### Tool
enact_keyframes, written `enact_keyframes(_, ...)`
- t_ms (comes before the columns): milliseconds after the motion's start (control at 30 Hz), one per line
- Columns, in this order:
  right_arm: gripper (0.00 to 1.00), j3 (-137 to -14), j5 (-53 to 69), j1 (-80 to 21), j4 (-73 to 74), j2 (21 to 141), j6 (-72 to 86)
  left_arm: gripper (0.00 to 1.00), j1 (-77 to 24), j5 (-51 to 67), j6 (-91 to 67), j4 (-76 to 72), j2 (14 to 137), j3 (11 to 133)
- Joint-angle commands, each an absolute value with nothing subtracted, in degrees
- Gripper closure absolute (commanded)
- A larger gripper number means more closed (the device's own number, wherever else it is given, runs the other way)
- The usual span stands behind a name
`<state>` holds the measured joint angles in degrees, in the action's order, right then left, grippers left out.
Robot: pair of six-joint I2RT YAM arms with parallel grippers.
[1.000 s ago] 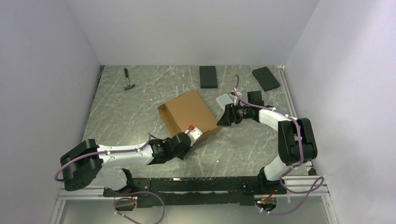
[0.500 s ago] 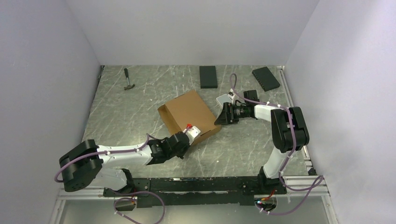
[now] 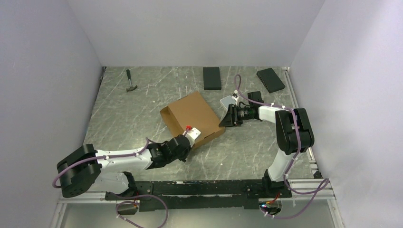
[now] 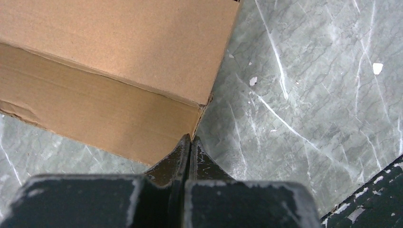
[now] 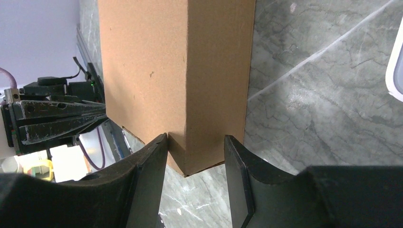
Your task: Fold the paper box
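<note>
The paper box (image 3: 192,114) is a brown cardboard box, open at its left side, lying askew at mid-table. My left gripper (image 3: 189,137) is at its near corner. In the left wrist view the box (image 4: 119,47) fills the upper left, and the left gripper (image 4: 190,137) is shut, its tips against the corner edge with nothing visibly between them. My right gripper (image 3: 223,120) is at the box's right corner. In the right wrist view that gripper (image 5: 196,142) straddles the corner of the box (image 5: 180,71): the left finger touches the cardboard, the right finger stands apart from it.
A hammer (image 3: 130,81) lies at the back left. Two black slabs (image 3: 212,78) (image 3: 271,80) lie at the back. A translucent white case (image 3: 228,101) sits just behind the right gripper, with its edge (image 5: 395,61) showing in the right wrist view.
My right gripper slid left onto the box's right corner and its jaws narrowed. My left gripper shut at the near corner.
</note>
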<state>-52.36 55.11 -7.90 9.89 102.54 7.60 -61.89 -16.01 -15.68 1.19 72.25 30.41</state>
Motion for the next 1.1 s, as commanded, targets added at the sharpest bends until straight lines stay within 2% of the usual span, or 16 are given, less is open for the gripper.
enact_keyframes(0,0.52,-53.6,48.3,-7.0,9.8,104.2,5.9,1.0,-61.5,-15.4,-18.1,1.9,70.7,29.4)
enact_keyframes(800,0.54,-54.1,47.9,-7.0,10.8,105.7,5.4,1.0,-60.1,-13.5,-19.3,0.7,69.0,27.5)
enact_keyframes(1067,0.54,-54.3,49.1,-7.1,11.1,105.5,4.8,1.0,-59.2,-12.1,-17.3,0.7,70.7,30.6)
